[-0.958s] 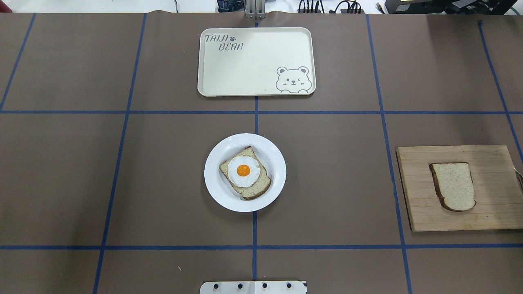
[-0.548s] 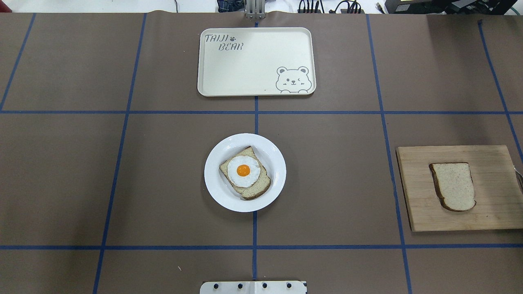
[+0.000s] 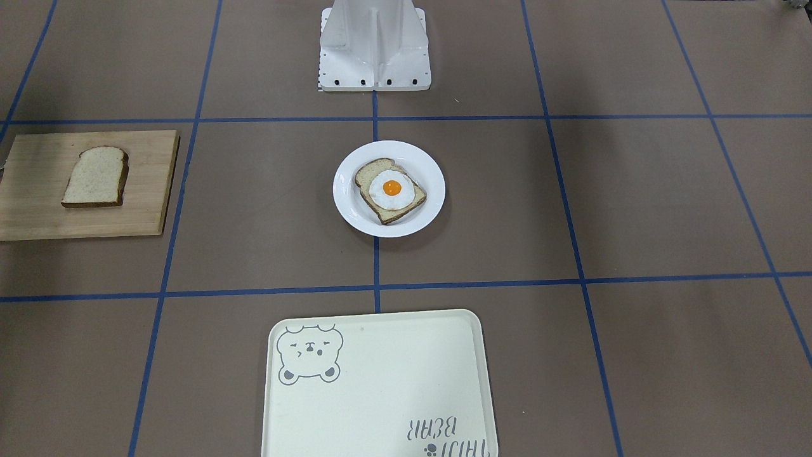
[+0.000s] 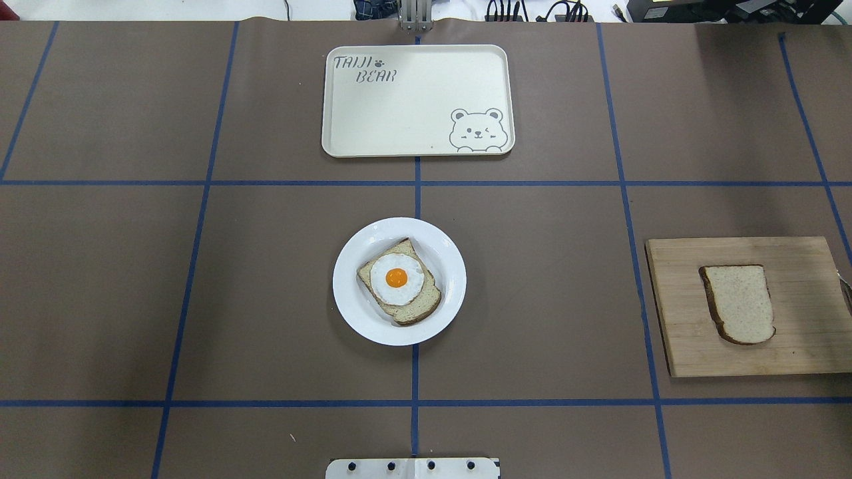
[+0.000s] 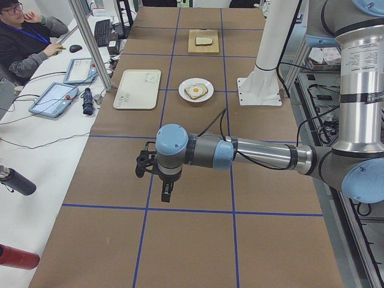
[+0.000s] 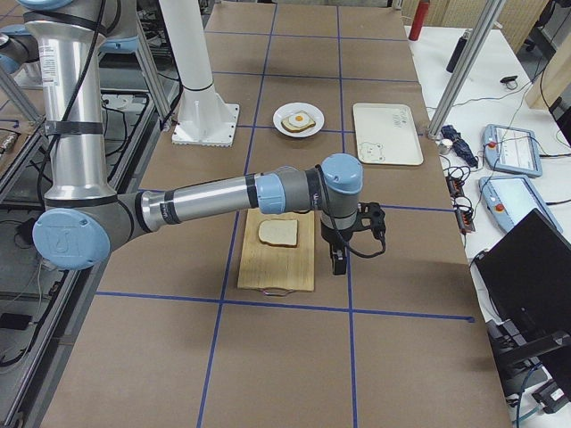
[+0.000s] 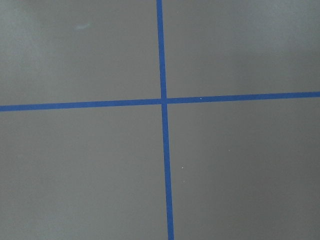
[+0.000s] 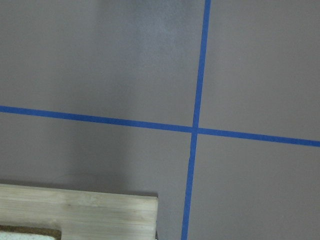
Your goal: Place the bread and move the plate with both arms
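Note:
The plain bread slice [image 4: 739, 303] lies on a wooden cutting board [image 4: 809, 332] at the table's right side; it also shows in the front view [image 3: 95, 176] and the right side view [image 6: 277, 233]. The white plate [image 4: 353, 309] sits at the table's middle and holds a slice with a fried egg [image 4: 397, 279]. My right gripper [image 6: 337, 266] hangs just past the board's outer edge, above the table. My left gripper [image 5: 166, 193] hangs over bare table far to the left. Both show only in side views, so I cannot tell whether they are open or shut.
A cream bear-print tray [image 4: 413, 100] lies beyond the plate at the far middle. The white base stand [image 3: 374, 44] is at the near edge. A corner of the board [image 8: 100, 215] shows in the right wrist view. An operator [image 5: 27, 36] sits at a side desk.

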`<state>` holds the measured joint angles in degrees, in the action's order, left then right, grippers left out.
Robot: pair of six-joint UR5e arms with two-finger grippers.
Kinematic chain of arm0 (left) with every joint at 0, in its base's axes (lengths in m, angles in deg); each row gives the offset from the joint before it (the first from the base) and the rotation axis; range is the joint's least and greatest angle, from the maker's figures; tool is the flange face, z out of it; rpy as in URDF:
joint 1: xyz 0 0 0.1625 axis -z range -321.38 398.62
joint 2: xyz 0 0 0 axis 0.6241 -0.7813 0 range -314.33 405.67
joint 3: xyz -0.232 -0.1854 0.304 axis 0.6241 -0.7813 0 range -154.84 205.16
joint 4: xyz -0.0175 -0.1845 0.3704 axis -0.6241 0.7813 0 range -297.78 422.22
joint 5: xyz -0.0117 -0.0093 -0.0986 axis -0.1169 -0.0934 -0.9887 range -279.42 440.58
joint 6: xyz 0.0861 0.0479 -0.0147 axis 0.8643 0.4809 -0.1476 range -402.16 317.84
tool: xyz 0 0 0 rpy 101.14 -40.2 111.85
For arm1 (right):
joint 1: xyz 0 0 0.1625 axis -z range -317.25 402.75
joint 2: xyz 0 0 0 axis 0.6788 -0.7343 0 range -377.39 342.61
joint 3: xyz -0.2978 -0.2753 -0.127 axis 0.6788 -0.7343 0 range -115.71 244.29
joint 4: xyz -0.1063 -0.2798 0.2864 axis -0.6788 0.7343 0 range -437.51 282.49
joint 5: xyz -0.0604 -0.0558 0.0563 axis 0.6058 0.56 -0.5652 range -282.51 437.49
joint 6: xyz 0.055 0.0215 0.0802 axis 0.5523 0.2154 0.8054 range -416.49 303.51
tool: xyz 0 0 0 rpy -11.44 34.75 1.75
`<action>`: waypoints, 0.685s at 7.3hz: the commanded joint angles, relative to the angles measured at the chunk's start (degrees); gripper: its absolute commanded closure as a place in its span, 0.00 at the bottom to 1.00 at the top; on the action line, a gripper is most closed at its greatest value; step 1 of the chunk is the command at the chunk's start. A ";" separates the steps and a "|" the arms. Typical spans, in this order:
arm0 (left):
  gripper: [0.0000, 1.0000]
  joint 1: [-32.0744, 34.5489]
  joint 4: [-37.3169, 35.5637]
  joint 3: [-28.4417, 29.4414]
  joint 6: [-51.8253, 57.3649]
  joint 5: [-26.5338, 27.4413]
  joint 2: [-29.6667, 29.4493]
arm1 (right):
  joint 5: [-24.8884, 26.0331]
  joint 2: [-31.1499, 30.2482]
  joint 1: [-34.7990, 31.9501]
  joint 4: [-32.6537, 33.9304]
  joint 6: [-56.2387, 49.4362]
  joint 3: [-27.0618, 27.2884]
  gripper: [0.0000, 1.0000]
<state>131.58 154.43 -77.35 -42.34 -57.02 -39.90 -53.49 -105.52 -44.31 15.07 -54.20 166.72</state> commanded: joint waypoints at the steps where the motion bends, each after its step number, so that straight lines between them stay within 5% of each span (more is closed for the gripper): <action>1: 0.02 -0.06 4.54 0.20 -0.08 -0.03 -1.87 | -0.07 0.24 -0.04 -8.08 0.26 -0.56 0.00; 5: 0.02 0.03 13.23 2.92 -2.01 0.41 -4.17 | -3.03 -0.64 1.09 -16.37 1.92 -0.03 0.00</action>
<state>131.60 165.26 -74.53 -43.74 -56.68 -44.13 -54.55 -105.97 -44.03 1.70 -53.66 166.68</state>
